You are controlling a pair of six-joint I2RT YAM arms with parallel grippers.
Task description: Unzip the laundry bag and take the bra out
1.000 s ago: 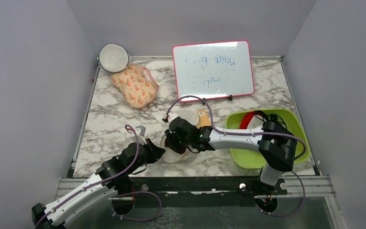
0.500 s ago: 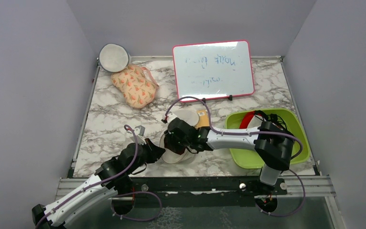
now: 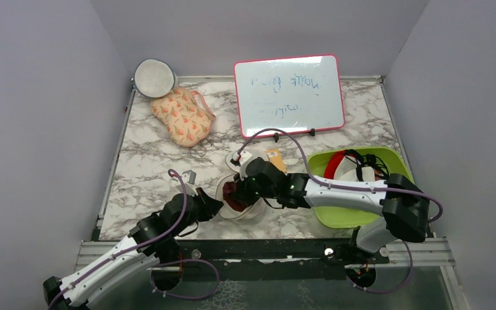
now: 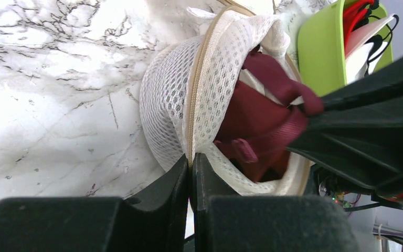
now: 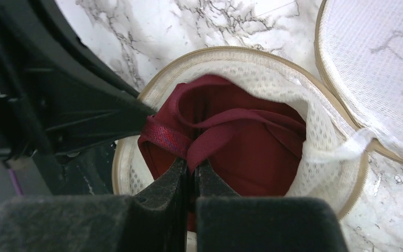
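Note:
The laundry bag point(image 3: 248, 211) is a white mesh round pouch at the table's near middle, unzipped and gaping. Its flipped-back face with the black squiggle point(image 5: 378, 68) lies behind it. A dark red bra point(image 3: 235, 196) sits inside the bag, also seen in the left wrist view point(image 4: 252, 121) and the right wrist view point(image 5: 252, 152). My left gripper point(image 3: 214, 205) is shut on the bag's tan zipper rim point(image 4: 191, 131). My right gripper point(image 3: 243, 187) is shut on a bra strap point(image 5: 210, 142) just above the opening.
A green bin point(image 3: 397, 169) with red and black items stands at the right. An orange notepad point(image 3: 274, 157) lies behind the bag. A pink-framed whiteboard point(image 3: 289, 94), a peach floral pouch point(image 3: 182, 116) and a grey-rimmed white disc point(image 3: 154, 77) are at the back.
My right arm has shifted to the right and drawn back a little, and the red bra now shows in the bag's opening. My left arm has not moved.

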